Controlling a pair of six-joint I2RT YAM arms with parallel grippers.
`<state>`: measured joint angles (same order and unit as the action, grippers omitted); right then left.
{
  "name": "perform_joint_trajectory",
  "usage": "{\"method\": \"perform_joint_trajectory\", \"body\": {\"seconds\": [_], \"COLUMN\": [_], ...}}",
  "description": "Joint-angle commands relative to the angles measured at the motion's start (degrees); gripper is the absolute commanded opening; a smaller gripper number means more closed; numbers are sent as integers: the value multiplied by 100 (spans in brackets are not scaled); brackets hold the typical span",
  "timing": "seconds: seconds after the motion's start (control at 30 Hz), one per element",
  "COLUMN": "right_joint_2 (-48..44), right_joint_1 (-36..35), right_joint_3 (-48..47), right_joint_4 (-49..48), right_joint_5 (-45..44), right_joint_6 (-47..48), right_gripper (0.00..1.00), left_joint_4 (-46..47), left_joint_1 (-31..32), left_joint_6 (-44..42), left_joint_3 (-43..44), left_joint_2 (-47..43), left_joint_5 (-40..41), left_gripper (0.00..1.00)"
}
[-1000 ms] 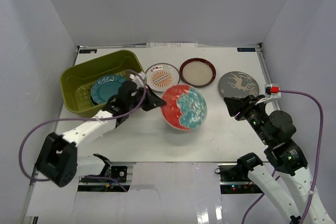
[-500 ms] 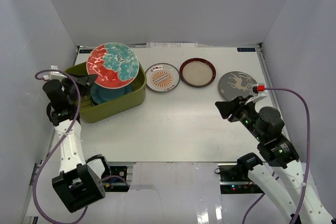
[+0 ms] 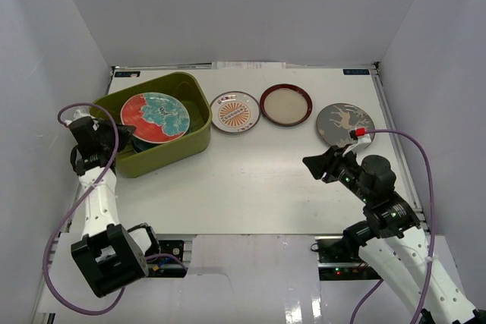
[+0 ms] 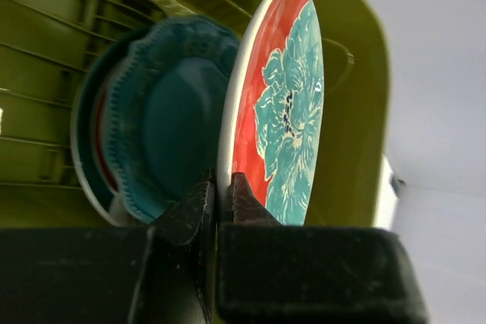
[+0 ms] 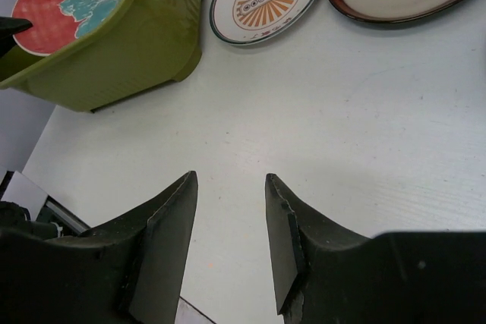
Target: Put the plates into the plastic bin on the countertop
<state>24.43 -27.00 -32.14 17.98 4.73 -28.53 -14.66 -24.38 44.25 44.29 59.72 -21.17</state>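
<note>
GRASP: left end effector [image 4: 219, 195] clamped on red floral plate [image 4: 281, 111] rim, tilted above teal plate [image 4: 175, 127] inside olive-green plastic bin [image 3: 163, 153] | IDLE: right end effector [image 5: 228, 218] spread, empty, above counter [image 5: 319, 111] | DO: level plate, lower flat, then release.

On my feed the bin [image 3: 173, 153] sits in the desk's [image 3: 250, 180] far-left corner with an upper plate [image 3: 156, 117] over a stack [image 4: 175, 134] inside it, and to its right a first plate [image 3: 235, 111], second plate [image 3: 286, 105] and third plate [image 3: 345, 122] line up toward the far-right corner.
</note>
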Motion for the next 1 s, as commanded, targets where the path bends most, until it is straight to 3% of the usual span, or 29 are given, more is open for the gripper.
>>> {"method": "perform_joint_trajectory", "body": {"seconds": [0.0,0.37,0.5,0.53,0.63,0.7,0.77,0.87,0.97], "right_joint_2": [18,247,414,501,729,914,1257,1784,2215], "right_joint_1": [11,11,11,11,11,11,11,11,20], "right_joint_3": [67,419,577,612,840,945,1104,1412,1448], "right_joint_4": [-391,-777,-988,-1050,-1279,-1410,-1796,-2613,-3019], "right_joint_5": [212,414,485,467,205,46,19,-103,-699], "right_joint_6": [-47,-240,-328,-354,-425,-538,-688,-1145,-1435], "right_gripper": [48,48,48,48,48,50,53,58,66], "left_joint_4": [595,938,912,903,833,737,561,411,288], "left_joint_1": [12,91,91,91,118,249,442,1214,1479], "left_joint_6": [-153,-215,-285,-311,-408,-496,-610,-742,-830], "left_joint_3": [194,80,-166,-193,-176,-123,-70,-96,-140], "left_joint_2": [-58,856,760,725,471,304,102,-407,-637], "left_joint_5": [236,-115,86,113,209,402,1094,2358,2933], "left_gripper": [0,0,40,60,98,98,98,98,98]}}
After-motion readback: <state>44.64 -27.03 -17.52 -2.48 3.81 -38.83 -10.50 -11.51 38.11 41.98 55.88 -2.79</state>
